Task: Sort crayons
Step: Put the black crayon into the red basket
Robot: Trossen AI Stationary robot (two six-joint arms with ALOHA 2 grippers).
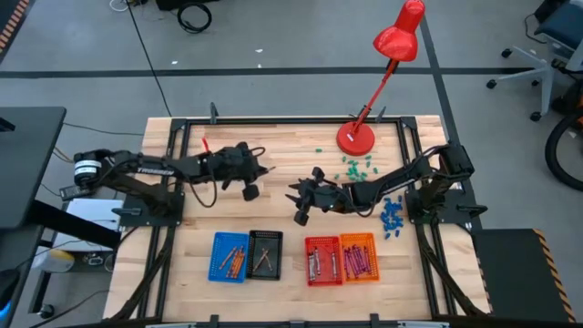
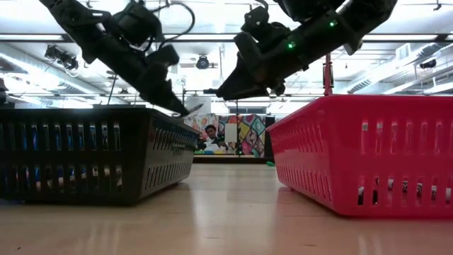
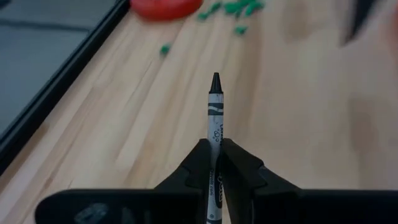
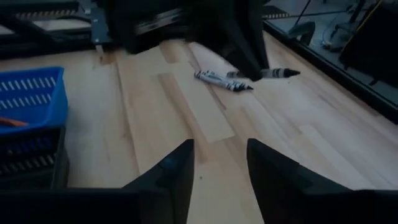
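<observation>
Nearest the front edge of the desk [image 1: 291,292], four baskets stand in a row: a blue basket [image 1: 230,257], a black basket [image 1: 265,253], a red basket [image 1: 322,260] and an orange basket [image 1: 359,256], each already holding sorted crayons.

Farther back, at mid-desk, the right end effector [image 1: 301,206] hangs with its fingers [image 4: 168,171] apart and nothing between them. Past them, a loose crayon [image 4: 222,79] with a grey-white wrapper lies on the bare wood.

To the left at about the same depth, the left end effector [image 1: 259,175] is clamped on a grey crayon [image 3: 214,127], black-tipped, which juts forward from between the closed fingers [image 3: 239,168]. In the low view the left end effector is held above the black basket's rim.

The step in hand is judged to be passing that gripped crayon to the right end effector. The next move calls for bringing it between the right end effector's open fingers, letting them close on it and only then parting the left fingers. The gripped crayon would be left with the right end effector.

At the far right, green bits [image 1: 357,167] and blue chunks [image 1: 392,216] are scattered beside the red lamp [image 1: 356,138].
</observation>
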